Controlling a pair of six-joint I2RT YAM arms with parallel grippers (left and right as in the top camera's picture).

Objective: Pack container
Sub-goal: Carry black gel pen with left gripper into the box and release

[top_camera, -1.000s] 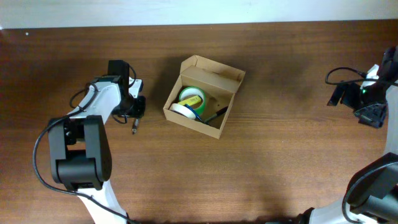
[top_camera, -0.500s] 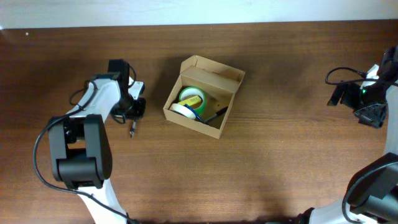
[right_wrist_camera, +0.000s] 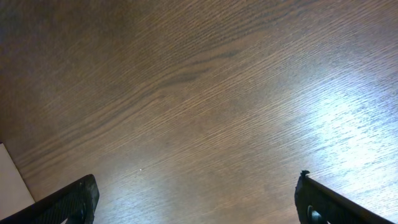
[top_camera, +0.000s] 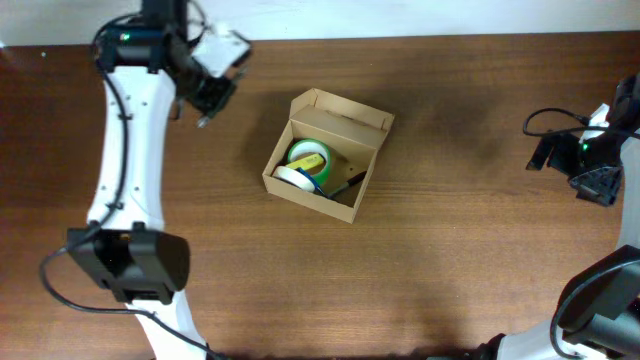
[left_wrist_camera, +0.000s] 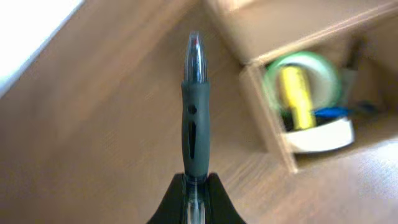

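clamping a pen (left_wrist_camera: 194, 112) – left gripper (left_wrist_camera: 194, 186) near the container (top_camera: 300, 192), right gripper (right_wrist_camera: 196, 200) – jaws apart, well away

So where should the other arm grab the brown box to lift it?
Probably by the short wall on the side away from the tape rolls, coming straight down from above with one jaw inside and one outside. The box is open on top and its thin walls stand upright, so a rim is easy to pinch. The rolls crowd the other end, so there looks to be more room here.
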